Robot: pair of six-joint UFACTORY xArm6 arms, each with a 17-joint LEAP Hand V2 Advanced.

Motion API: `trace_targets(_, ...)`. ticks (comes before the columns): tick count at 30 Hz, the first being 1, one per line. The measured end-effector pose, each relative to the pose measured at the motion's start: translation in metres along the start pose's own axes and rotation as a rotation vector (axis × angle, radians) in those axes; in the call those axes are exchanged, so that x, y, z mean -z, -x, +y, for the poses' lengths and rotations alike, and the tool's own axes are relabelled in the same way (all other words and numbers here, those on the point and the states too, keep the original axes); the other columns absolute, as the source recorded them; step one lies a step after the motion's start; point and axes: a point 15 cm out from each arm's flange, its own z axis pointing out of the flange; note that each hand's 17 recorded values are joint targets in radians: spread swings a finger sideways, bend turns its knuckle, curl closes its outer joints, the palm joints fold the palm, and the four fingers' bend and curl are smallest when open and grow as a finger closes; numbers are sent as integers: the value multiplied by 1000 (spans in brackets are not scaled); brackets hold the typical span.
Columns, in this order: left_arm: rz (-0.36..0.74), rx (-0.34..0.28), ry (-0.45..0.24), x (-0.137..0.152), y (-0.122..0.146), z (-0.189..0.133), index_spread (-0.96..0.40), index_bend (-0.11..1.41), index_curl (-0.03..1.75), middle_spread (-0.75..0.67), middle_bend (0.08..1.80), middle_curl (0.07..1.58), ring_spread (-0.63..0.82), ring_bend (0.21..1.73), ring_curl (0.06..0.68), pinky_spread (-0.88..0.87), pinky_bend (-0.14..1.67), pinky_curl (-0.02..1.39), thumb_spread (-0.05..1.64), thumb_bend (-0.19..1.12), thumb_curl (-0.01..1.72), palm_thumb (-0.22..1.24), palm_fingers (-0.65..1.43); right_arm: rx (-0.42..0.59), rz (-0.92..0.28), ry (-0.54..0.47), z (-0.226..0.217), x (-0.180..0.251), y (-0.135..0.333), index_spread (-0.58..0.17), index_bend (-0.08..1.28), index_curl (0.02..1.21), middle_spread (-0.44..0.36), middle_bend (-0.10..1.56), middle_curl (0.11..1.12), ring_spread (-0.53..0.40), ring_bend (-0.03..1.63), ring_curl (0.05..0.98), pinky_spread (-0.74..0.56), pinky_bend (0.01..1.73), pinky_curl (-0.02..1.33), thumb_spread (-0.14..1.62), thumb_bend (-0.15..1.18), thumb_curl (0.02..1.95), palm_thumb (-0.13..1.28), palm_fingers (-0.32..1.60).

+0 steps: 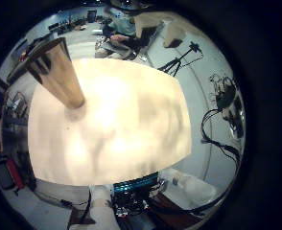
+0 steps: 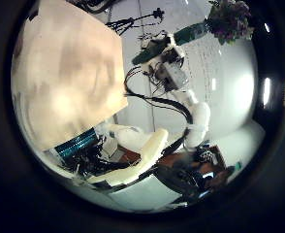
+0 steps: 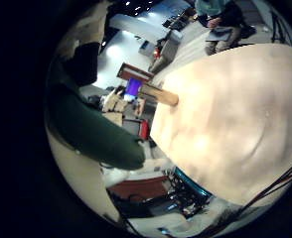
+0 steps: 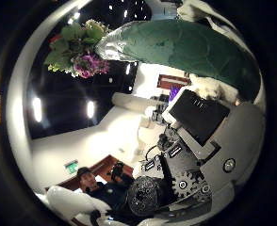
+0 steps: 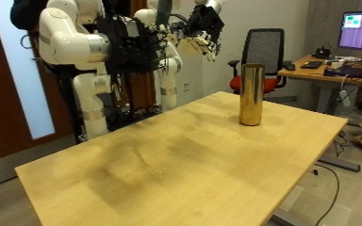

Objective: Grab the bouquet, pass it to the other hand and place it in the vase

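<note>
A tall brass-coloured vase (image 5: 250,94) stands upright near the far corner of the light wooden table (image 5: 169,165); it also shows in the palm views as a vase (image 1: 60,72) and a vase (image 3: 158,94). My right hand (image 5: 150,42) is high above the table's back edge, shut on the bouquet's dark green stem (image 5: 165,13), which points up out of view. The stem (image 4: 181,47) runs close across that palm, with the pink and green flowers (image 4: 77,47) at its end. My left hand (image 5: 204,23) hangs beside it with relaxed fingers, holding nothing. It sees the bouquet (image 2: 230,17) from a distance.
A black office chair (image 5: 267,52) and a desk with a monitor (image 5: 357,28) stand behind the table, beyond the vase. The table's front edge runs close to the camera.
</note>
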Motion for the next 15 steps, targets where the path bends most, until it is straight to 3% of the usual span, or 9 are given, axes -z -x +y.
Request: trace_targets(15, 212, -4, -98, 15, -31, -16, 281, 165, 316, 353, 264, 340, 508, 537, 196, 463, 194, 282, 853, -33, 307, 160, 189, -8, -92, 148, 25, -30, -24, -314, 969, 1147, -138, 1376, 775, -190, 1466, 640, -244, 1120, 1035, 165, -21, 967, 1174, 1130)
